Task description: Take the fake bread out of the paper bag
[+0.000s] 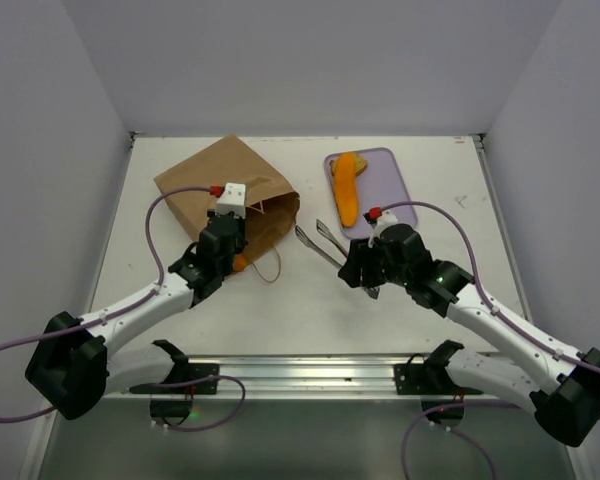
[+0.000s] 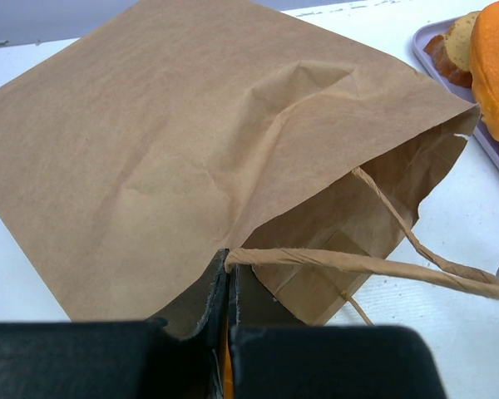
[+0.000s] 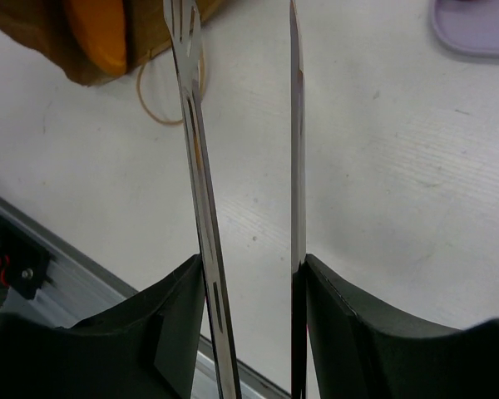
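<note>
Nearest us, our left gripper (image 2: 228, 278) pinches shut on the paper bag (image 2: 166, 150) lip. One fake bread (image 3: 96, 33) piece shows in its mouth; more lies on the tray (image 1: 396, 190). Our right gripper (image 3: 251, 274), partly closed, holds tongs (image 3: 198, 166). We judge extraction under way: next, the tongs must straddle that piece.

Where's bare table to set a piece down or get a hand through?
Free: table right of the lavender tray; the near strip ahead of the rail; the far wedge between paper bag and tray. Crowded: bag mouth to tray, where the right gripper holds tongs and the left gripper pinches the bag.
</note>
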`<state>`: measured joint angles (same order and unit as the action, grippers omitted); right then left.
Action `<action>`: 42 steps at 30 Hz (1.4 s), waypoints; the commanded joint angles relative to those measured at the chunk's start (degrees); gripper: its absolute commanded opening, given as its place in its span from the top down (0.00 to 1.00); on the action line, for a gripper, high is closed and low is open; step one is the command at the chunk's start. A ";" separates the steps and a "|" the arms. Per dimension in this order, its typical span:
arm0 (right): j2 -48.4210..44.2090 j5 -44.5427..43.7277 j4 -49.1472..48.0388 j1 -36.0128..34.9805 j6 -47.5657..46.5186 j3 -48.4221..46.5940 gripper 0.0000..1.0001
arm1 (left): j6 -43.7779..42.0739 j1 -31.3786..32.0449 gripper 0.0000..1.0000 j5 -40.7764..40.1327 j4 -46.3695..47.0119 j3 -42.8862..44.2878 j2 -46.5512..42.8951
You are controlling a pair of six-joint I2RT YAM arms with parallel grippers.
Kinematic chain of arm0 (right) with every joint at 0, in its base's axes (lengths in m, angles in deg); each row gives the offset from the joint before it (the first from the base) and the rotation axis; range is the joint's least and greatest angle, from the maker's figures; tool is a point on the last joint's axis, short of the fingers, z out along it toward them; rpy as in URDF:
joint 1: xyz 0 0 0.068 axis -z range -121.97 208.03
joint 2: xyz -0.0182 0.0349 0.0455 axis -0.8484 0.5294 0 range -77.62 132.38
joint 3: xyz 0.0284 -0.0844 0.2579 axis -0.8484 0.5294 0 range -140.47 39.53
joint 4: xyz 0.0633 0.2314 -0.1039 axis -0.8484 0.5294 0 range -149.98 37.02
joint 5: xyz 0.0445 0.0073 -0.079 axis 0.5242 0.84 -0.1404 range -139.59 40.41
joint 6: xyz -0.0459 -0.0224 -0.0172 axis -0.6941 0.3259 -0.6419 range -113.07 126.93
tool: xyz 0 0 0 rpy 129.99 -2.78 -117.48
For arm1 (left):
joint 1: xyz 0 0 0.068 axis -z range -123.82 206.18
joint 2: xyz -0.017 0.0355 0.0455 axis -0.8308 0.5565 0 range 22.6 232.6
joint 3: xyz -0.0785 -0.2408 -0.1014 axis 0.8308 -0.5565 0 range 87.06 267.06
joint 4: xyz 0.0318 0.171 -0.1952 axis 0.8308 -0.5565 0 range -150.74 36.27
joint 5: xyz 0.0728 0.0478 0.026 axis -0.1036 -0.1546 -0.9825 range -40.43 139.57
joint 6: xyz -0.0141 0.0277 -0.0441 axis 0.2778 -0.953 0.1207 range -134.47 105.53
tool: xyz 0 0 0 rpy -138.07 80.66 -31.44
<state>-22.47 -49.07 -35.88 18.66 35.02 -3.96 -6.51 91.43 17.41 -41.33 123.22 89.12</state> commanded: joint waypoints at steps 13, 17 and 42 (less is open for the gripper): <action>4.52 9.16 -2.30 -7.11 0.47 -3.89 0.48 | 0.82 -0.35 1.00 0.35 1.48 -0.13 -1.57; 8.03 7.93 -5.89 -9.57 0.64 -4.68 0.50 | 0.91 -0.35 1.00 0.52 1.13 0.05 -1.66; 32.90 11.88 -13.90 -12.57 -1.64 -19.88 0.49 | 1.09 -0.26 1.00 1.31 -0.36 -0.13 -2.98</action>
<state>8.83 -39.22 -45.93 6.29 33.89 -20.63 -6.51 91.43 18.54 -42.64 123.15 87.72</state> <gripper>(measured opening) 0.513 0.010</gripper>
